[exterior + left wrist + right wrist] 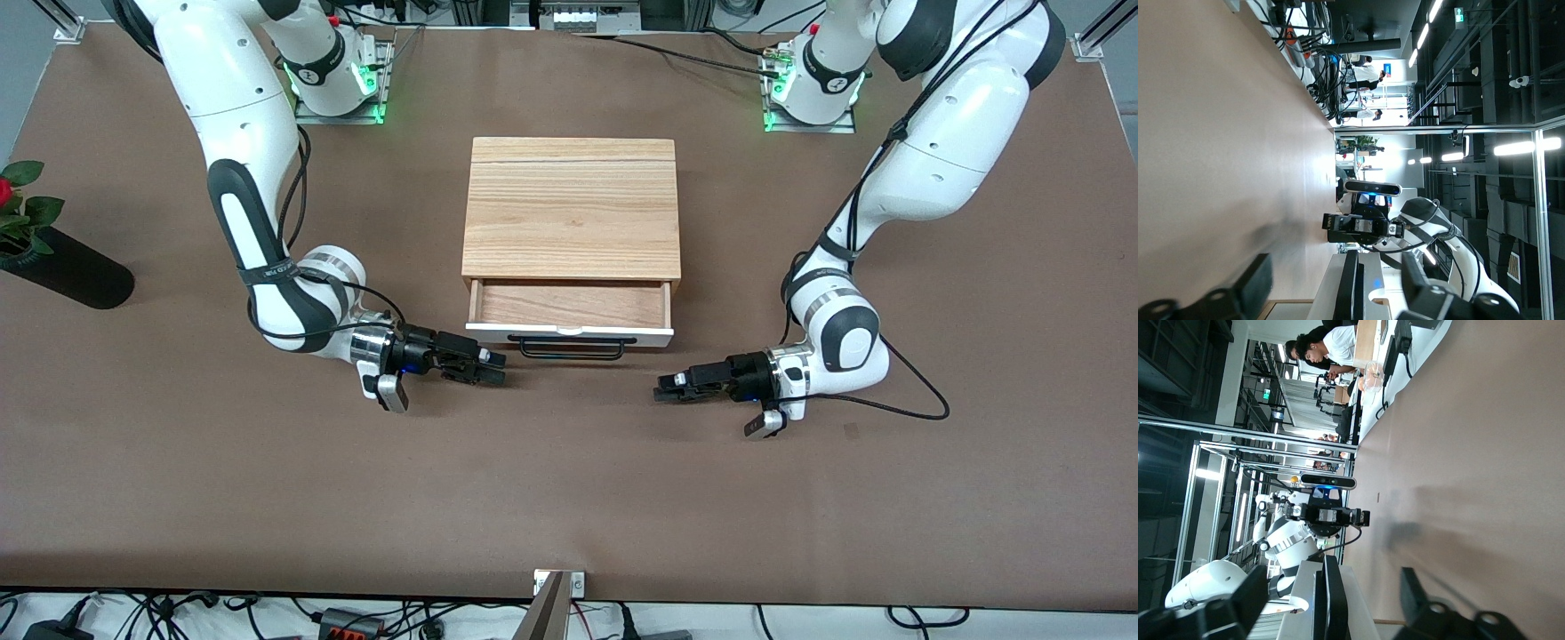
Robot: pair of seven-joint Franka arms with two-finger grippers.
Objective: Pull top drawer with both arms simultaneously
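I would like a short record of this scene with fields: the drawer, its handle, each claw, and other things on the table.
top drawer: pulled partly out, wood floor showing, nothing seen inside
handle: black bar, no claw touching it
left claw: open, well above the table beside the drawer front
right claw: open, well above the table, beside the handle's other end
other: wooden casing; rose plant at table edge

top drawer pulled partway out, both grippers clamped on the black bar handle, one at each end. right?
Not quite. The top drawer is partway out, but neither gripper is on the handle. In the front view the right gripper and the left gripper sit off its ends, nearer the front camera, holding nothing.
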